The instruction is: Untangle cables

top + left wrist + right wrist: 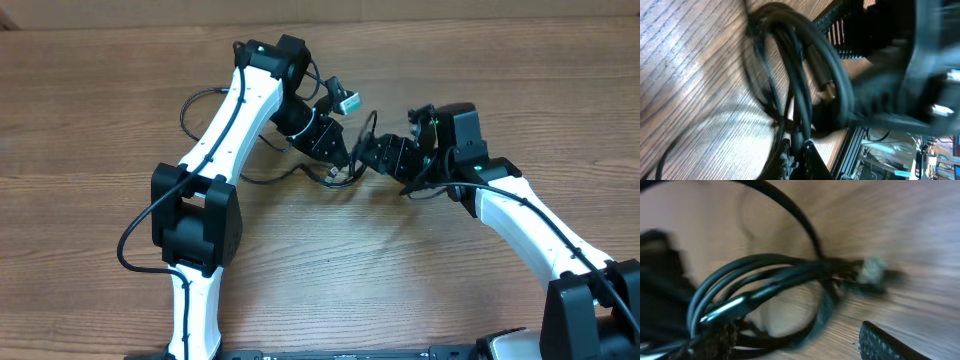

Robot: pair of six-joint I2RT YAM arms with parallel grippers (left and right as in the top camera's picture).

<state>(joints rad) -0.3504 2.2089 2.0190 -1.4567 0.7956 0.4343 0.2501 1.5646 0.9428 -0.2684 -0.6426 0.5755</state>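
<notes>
White arm links [232,112] with black joint housings [195,215], looping black wires [122,245], small green lights [258,46].

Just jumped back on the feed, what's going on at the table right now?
Both arms meet over the tangled black cables near the middle of the wooden table. The left hand is shut on a few strands at the edge of the bundle. The right hand is up against the bundle from the other side, its fingers apart and nothing clamped between them. The cables are bunched in a knot, not yet pulled apart.
</notes>
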